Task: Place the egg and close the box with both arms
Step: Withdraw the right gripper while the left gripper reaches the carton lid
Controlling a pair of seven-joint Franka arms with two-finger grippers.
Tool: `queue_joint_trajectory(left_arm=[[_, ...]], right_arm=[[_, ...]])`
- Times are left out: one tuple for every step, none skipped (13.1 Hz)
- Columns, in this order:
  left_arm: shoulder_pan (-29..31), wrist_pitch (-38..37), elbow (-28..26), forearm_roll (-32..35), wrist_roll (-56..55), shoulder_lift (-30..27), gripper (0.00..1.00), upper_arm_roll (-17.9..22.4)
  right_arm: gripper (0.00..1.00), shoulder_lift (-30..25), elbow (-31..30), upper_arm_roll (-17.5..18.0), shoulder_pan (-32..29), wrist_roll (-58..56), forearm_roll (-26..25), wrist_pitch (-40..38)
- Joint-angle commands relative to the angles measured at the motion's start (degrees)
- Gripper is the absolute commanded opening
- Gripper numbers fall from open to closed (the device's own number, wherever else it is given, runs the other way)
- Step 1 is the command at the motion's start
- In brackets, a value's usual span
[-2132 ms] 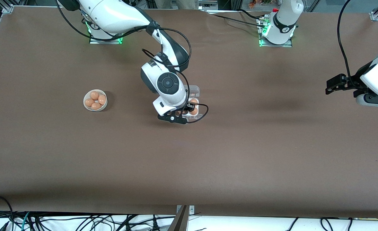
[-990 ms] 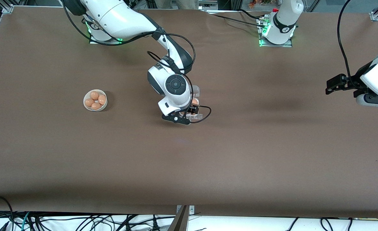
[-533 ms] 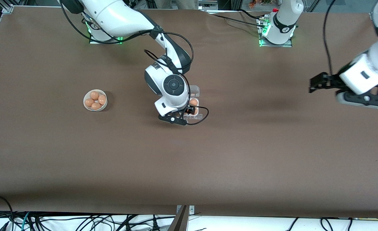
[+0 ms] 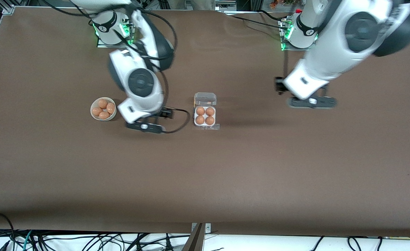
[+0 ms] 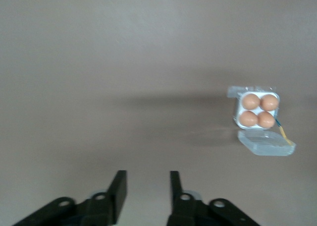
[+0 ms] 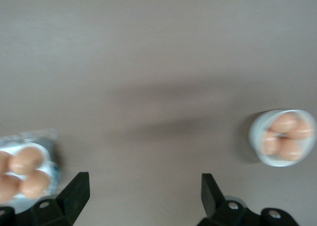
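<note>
The box [image 4: 195, 117] stands mid-table with its clear lid [image 4: 205, 99] lying open, farther from the front camera than its base. All its cells hold eggs [image 4: 209, 120]; I cannot tell the placed egg from the others. My right gripper [image 4: 167, 113] is open wide and empty over bare table between the bowl and the box, clear of both. Its wrist view [image 6: 144, 181] shows the box [image 6: 49, 154] to one side. My left gripper [image 4: 279, 85] is open and empty over bare table, toward the left arm's end from the box. Its wrist view [image 5: 147, 175] shows the open box [image 5: 237, 118] some way off.
A round white bowl [image 4: 92, 108] with several more eggs sits toward the right arm's end of the table; it also shows in the right wrist view [image 6: 255, 129]. The brown table [image 4: 260, 167] is bare around the box.
My right gripper has left the box and moved toward the bowl, uncovering the box's eggs. My left arm has swung in from the table's end toward the box.
</note>
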Motion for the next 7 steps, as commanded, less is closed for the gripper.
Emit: queue_joint_trajectory(left_arm=[[-5.6,-0.4,1.0,-4.6,-5.8,3.3,0.17,0.7],[-6.5,-0.4,1.0,-7.3,-7.2,4.4,0.16,0.7],[-7.4,-0.4,1.0,-9.2,-8.2,5.7,0.16,0.7],[-8.2,-0.2,1.0,-10.8,-8.9,7.0,0.16,0.7],[-9.0,-0.2,1.0,-12.3,-9.3,8.5,0.16,0.7],[-10.1,0.0,1.1,-13.0,-9.5,10.2,0.16,0.7],[-11.7,0.1,1.1,-13.2,-9.9,12.1,0.16,0.7]], right_arm=[[1.00,-8.2,-5.6,-6.8,0.0,-10.7,3.1,-3.7],[1.00,-9.9,-5.6,-10.1,0.0,-15.1,3.8,-5.4],[1.00,-11.1,-5.5,-13.3,0.0,-20.0,4.1,-7.0],[1.00,-12.5,-5.5,-16.6,0.0,-24.8,4.4,-8.4],[1.00,-13.0,-5.2,-19.6,0.0,-28.9,4.7,-9.3],[1.00,-13.1,-4.2,-22.0,0.0,-31.9,4.6,-11.5],[1.00,-13.6,-3.7,-24.4,0.0,-35.5,4.4,-15.0]])
